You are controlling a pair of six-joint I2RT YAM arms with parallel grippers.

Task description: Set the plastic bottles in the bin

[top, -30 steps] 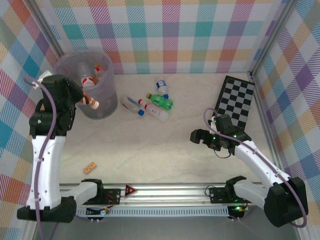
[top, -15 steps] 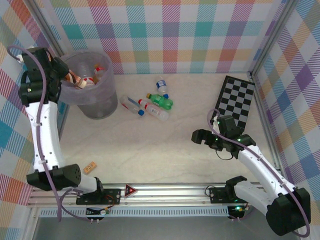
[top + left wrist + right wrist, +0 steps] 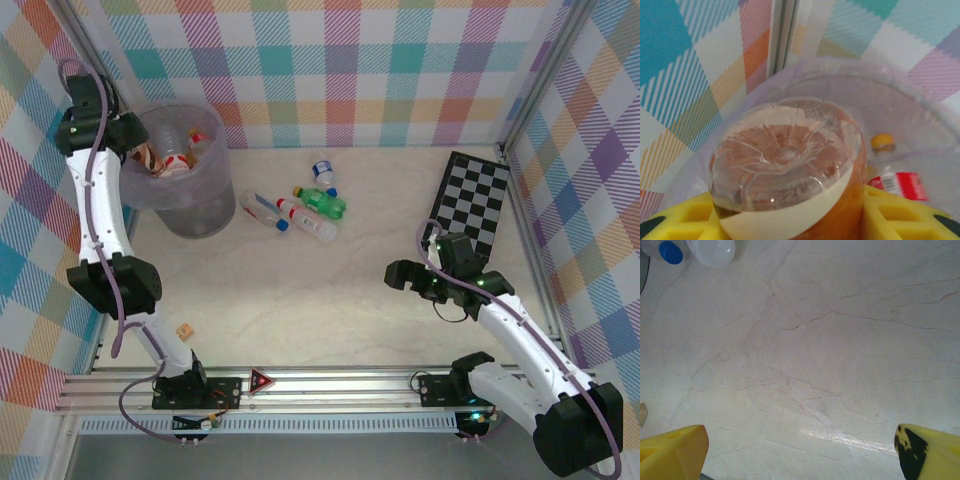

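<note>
While my left hand (image 3: 144, 157) grips an amber-brown bottle (image 3: 785, 170) over the bin (image 3: 210, 200) at ten o'clock, several already lie inside. Four bottles (image 3: 322, 203) wait on the counter (image 3: 300, 300) toward twelve, and my right hand (image 3: 398, 274) hangs open.

We find no legible text, brand or number. A red triangular warning sign (image 3: 262, 380) sits on the aluminium rail (image 3: 340, 381) at 6 o'clock, its symbol too small to read. The red-and-white label (image 3: 900, 185) on a bottle (image 3: 884, 162) inside the bin (image 3: 910, 97) is blurred.
</note>
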